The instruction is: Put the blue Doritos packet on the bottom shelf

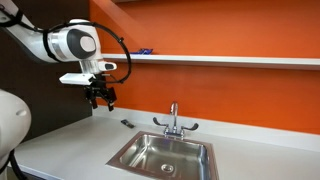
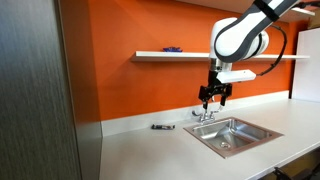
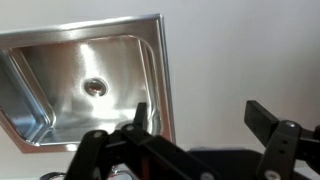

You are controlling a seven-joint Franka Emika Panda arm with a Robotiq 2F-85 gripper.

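Note:
A small blue packet [image 1: 143, 51] lies on the white wall shelf [image 1: 230, 60] against the orange wall; it shows in both exterior views [image 2: 172, 48]. My gripper [image 1: 100, 103] hangs open and empty above the countertop, well below the shelf and beside the sink [image 2: 213, 100]. In the wrist view its two black fingers [image 3: 200, 112] are spread apart over bare white counter with nothing between them. The packet is out of the wrist view.
A steel sink [image 1: 125, 150] with a faucet [image 1: 174, 118] is set in the white counter, also seen in the wrist view [image 3: 100, 120]. A small dark object [image 2: 160, 127] lies on the counter near the wall. A grey panel [image 2: 40, 90] stands at one end.

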